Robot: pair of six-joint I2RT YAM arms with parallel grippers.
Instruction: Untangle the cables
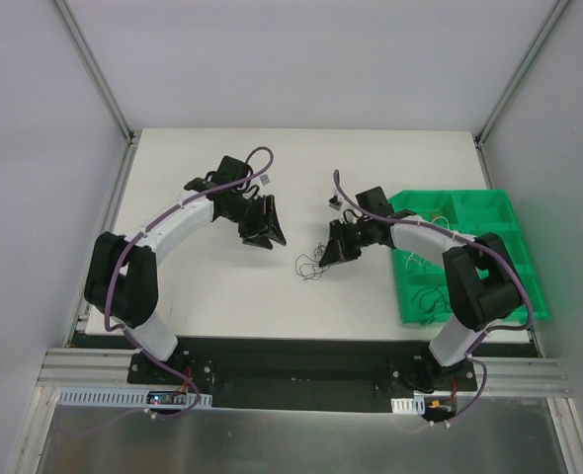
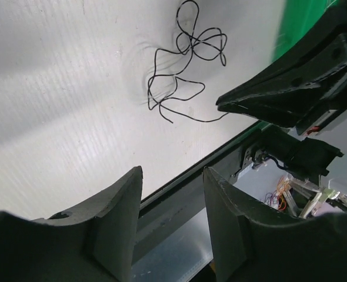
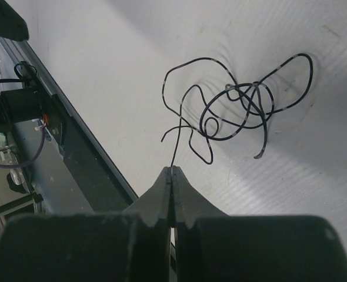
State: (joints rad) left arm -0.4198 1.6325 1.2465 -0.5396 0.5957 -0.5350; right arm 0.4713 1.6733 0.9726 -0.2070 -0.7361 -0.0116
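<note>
Right wrist view looks down the right gripper, whose two black fingers are pressed flat together with one free end of the hair-thin dark grey cables pinched between the tips. From that pinch the strand rises a short way and runs into a small loopy tangle lying on the white table top just beyond the fingers. The tangle is made of several overlapping loops, with a loose end hanging out on its right side.

From the left wrist camera, the left gripper shows its two dark fingers standing apart at a middling width, with nothing between them. It hangs above the middle of the table, a little apart from the tangle. The same view shows the right gripper's closed tips coming in from the right, with a single strand leading from them to the knot.

Seen from the top camera, the cables sit near the middle of the table, between the two arms. They are just near and left of the right gripper, and near and right of the left gripper. The left gripper is not in contact with them.

A bright green plastic tray with several compartments lies at the right edge of the table, under the right arm. A few more thin wire loops rest inside it; their colours are too fine to make out.
</note>
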